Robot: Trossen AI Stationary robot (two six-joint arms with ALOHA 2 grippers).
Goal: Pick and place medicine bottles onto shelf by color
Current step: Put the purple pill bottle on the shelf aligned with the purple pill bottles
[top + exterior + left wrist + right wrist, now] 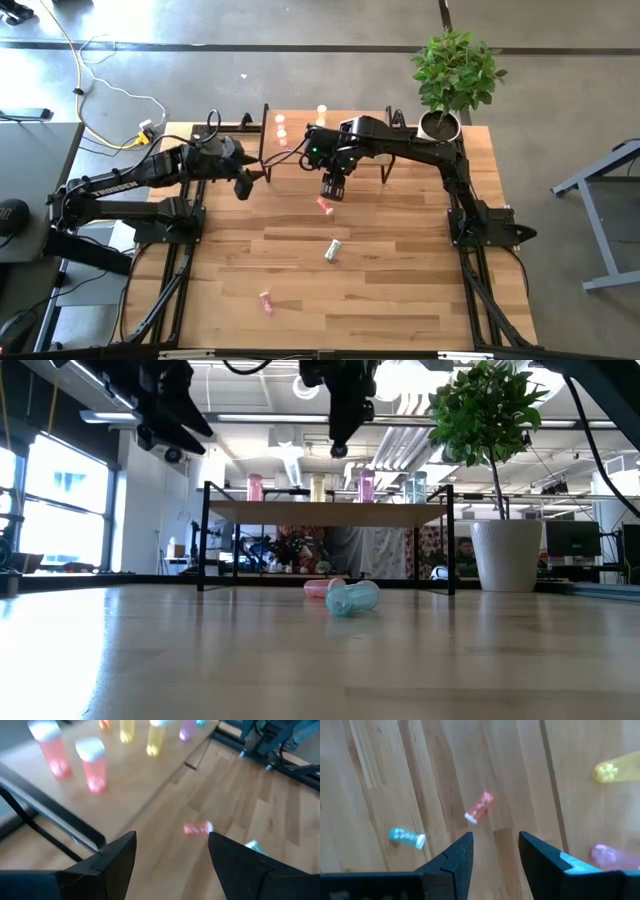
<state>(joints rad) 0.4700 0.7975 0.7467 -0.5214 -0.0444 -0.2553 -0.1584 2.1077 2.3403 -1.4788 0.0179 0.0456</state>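
A red-orange medicine bottle [323,205] lies on its side on the worktop [400,290], just below my right end effector [331,190], which hangs above it with its two fingers parted and nothing between them. A pale green bottle [332,250] lies farther out on the boards, and a pink one [266,302] lies beyond that, well apart from my reach. Behind my right end effector stands the shelf [330,512], several bottles upright on its top. My left end effector [243,185] hovers by the shelf's near corner, fingers wide apart and empty. A potted plant [452,75] stands at the worktop's far corner.
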